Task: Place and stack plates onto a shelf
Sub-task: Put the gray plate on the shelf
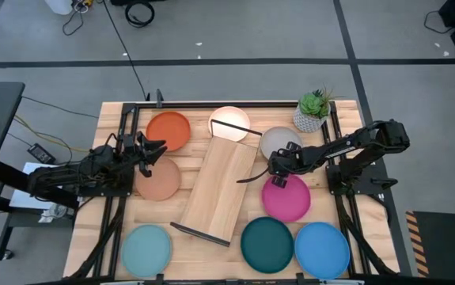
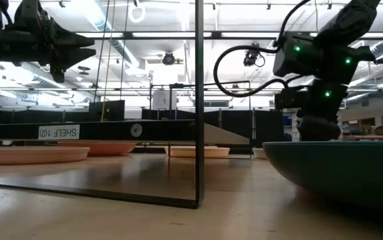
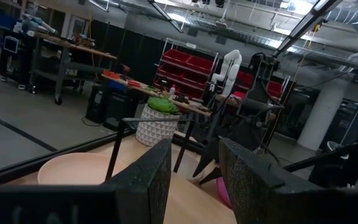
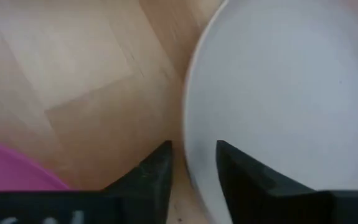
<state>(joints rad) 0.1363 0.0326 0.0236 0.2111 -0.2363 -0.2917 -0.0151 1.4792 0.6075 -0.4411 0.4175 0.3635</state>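
The shelf [image 1: 221,183] lies slantwise mid-table, bare, with the plates ringed around it. The right gripper [image 4: 193,163] hangs over the grey plate [image 1: 278,141] just off the shelf's far right corner, fingers slightly spread astride its rim (likely lining up a pinch). The left gripper [image 1: 153,150], fingers parted, empty, waits above the peach plate [image 1: 158,178] beside the shelf.

Slatted wood tabletop [image 1: 346,119] w/ shelf [image 1: 219,186] lying diagonally mid-tabletop. Directly on tabletop: orange [image 1: 168,131], cream [image 1: 229,121], grey [image 1: 278,142], peach [image 1: 158,179], pink [image 1: 286,199], light blue [image 1: 146,248], dark teal [image 1: 267,244], blue [image 1: 321,247] plates; potted plant [image 1: 312,110] far right.
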